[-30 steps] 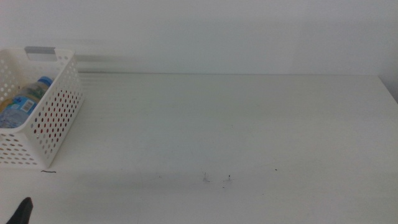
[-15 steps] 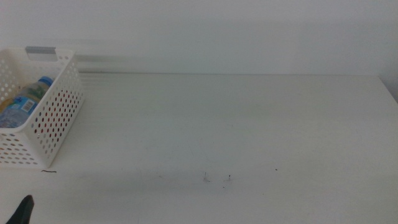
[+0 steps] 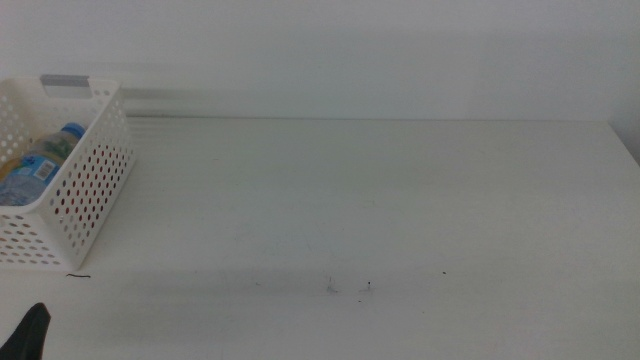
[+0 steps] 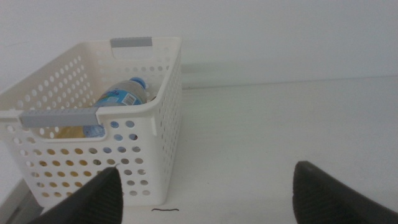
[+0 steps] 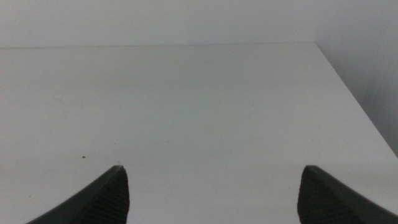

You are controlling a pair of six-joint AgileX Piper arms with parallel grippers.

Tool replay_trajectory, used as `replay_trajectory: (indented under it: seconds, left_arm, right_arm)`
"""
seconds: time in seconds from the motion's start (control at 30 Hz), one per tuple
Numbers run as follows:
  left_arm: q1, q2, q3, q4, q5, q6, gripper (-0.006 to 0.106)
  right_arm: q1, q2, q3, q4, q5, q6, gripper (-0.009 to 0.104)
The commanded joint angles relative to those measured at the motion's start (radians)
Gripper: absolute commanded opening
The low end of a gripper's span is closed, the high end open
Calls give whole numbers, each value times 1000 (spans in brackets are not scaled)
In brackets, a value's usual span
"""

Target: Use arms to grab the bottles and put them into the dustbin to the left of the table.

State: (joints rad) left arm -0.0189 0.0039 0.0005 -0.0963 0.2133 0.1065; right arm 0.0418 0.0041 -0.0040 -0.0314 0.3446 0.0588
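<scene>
Water bottle (image 4: pixel 122 94) lies inside dustbin (image 4: pixel 163 106), something yellow beneath it; can not visible. Left claw (image 4: pixel 205 193) released, empty, hanging just in front of dustbin, likely parked post-drop. Right claw (image 5: pixel 211 193) released, empty, waiting over bench (image 3: pixel 400 200) well away from dustbin.

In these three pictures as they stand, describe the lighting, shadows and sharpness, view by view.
Middle view: flat, even light, the white table nearly merging with the wall; soft and slightly hazy; the left tool is a dark corner shape. Left wrist view: the dustbin is fairly crisp, the water bottle inside readable. Right wrist view: the right tool is open over bare table, no hard shadows or glare.
</scene>
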Motion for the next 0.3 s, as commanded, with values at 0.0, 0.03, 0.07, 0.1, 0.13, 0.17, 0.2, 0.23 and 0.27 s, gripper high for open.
replay_trajectory:
  seconds: [0.0, 0.03, 0.07, 0.1, 0.13, 0.17, 0.2, 0.23, 0.27]
  left_arm:
    - [-2, -4, 0, 15, -15, -7, 94]
    - [-2, -4, 0, 23, -15, -7, 94]
    - [-2, -4, 0, 34, -15, -7, 94]
    - [-2, -4, 0, 42, -15, -7, 94]
    - [-2, -4, 0, 47, -15, -7, 94]
    - [-2, -4, 0, 47, -15, -7, 94]
    - [-2, -4, 0, 47, -15, -7, 94]
    - [-2, -4, 0, 46, -15, -2, 94]
    - [-1, -4, 0, 46, -15, -2, 94]
  right_arm:
    - [-2, -4, 4, -4, -7, -7, 92]
    - [-2, -4, 4, -4, -7, -7, 92]
    - [-2, -4, 4, -4, -7, -7, 92]
    - [-2, -4, 4, -4, -7, -7, 92]
    - [-2, -4, 4, -4, -7, -7, 92]
    - [-2, -4, 4, -4, -7, -7, 92]
    - [-2, -4, 4, -4, -7, -7, 92]
    - [-2, -4, 4, -4, -7, -7, 92]
    - [-2, -4, 4, -4, -7, -7, 92]
